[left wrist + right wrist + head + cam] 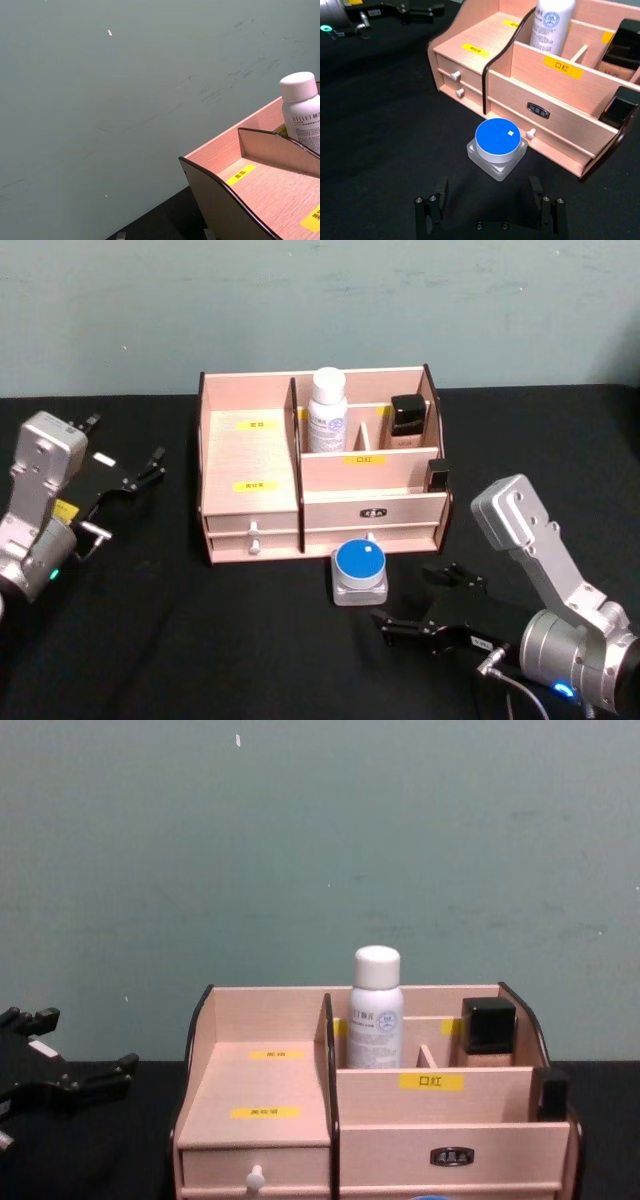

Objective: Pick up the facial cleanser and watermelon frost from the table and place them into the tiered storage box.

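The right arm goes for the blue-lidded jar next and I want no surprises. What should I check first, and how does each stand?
1. Right claw open: ok.
2. Blue-lidded jar upright, lid on: ok.
3. Jar centred ahead of that claw: ok.
4. Tiered storage box left tiers bare: ok.
5. Left claw parked left of the box: ok.
6. Jar clear of the drawer knob: cannot tell.
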You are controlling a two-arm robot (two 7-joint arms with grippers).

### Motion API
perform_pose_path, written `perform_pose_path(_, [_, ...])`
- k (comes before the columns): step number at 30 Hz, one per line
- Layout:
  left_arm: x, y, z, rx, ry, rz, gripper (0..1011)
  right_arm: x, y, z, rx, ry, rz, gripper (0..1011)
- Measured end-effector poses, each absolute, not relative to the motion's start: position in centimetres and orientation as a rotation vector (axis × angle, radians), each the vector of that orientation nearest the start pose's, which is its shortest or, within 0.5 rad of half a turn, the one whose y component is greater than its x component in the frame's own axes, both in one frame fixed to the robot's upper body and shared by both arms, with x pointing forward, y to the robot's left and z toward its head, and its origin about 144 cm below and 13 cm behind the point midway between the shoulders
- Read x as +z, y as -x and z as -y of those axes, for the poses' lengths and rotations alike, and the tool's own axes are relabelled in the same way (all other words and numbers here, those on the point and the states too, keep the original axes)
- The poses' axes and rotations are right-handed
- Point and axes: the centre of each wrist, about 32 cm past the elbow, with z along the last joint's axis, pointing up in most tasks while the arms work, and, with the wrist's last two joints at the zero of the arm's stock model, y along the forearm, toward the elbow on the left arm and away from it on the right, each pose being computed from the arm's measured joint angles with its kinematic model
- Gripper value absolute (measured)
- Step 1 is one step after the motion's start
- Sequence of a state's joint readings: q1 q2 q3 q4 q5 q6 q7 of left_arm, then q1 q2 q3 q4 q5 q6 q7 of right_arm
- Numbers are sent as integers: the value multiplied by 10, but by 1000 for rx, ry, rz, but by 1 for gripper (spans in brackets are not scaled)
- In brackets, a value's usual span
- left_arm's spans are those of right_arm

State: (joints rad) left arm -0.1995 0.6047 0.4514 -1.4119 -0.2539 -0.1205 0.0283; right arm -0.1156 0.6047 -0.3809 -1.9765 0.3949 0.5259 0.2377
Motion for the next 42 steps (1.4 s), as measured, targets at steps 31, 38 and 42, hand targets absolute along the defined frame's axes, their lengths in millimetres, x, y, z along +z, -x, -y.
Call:
perform_pose_path(31, [1140,-489,-310,1248,-304,285,1001,1184,-415,205,-792,490,-130,1002])
perform_pose_path(38, [1140,-489,-310,1248,-304,285,1001,1182,-416,204,-805,496,-130,1003])
perform_pose_path(42, [1140,-489,-310,1248,-305,285,1001,1180,-418,204,-815,500,-131,1002])
